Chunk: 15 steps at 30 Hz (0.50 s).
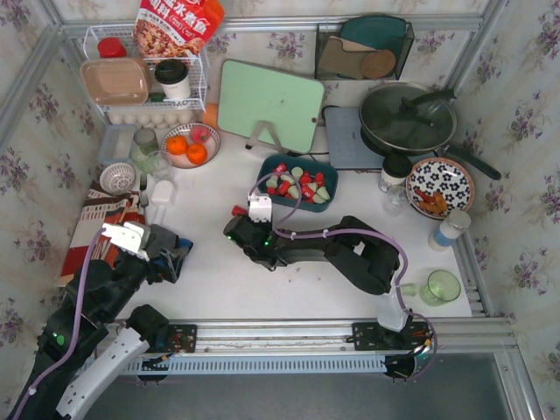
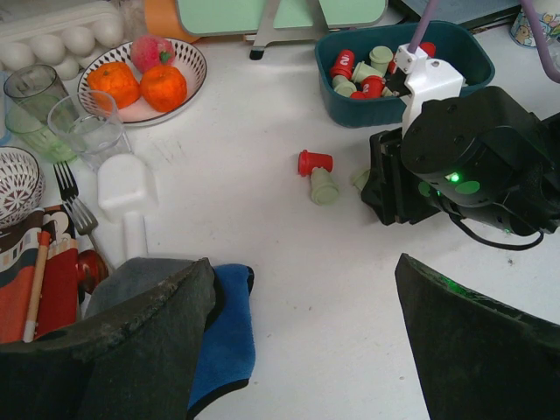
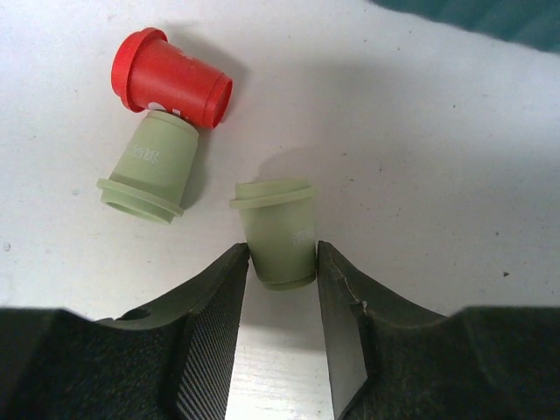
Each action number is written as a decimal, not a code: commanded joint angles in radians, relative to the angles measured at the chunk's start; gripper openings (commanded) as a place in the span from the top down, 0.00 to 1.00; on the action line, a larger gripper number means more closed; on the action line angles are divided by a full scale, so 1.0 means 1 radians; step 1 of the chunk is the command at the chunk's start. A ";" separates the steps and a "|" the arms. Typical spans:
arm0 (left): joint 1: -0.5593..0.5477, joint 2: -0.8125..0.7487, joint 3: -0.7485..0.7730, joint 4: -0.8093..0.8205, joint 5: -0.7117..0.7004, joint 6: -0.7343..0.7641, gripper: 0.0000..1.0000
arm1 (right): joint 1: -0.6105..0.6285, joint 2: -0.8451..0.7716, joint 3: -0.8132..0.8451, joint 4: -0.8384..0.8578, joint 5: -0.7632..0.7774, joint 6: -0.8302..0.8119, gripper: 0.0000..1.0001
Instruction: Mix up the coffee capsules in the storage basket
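Right gripper [image 3: 282,262] pinches a green capsule [image 3: 278,229] on the table [image 3: 420,157].
I see two more capsules [image 3: 171,79] loose; the basket [image 2: 367,112] holds the rest.

The basket [image 1: 332,171] is dark teal, its capsules [image 1: 297,184] bright red and pale green. On the white tabletop [image 1: 219,280] lie a red capsule [image 3: 171,80], a green capsule [image 3: 278,232] and a second green capsule [image 3: 150,175], both pale. The jaws are black. The board [image 1: 267,103] is mint green, the plate [image 1: 451,175] white with black flowers, the wallpaper [image 1: 525,131] pale with purple blossoms, the cloth [image 2: 229,341] blue.
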 commanded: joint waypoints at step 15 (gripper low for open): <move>0.001 0.002 -0.003 0.041 0.010 0.006 0.13 | -0.043 -0.144 -0.016 0.094 -0.005 -0.221 0.79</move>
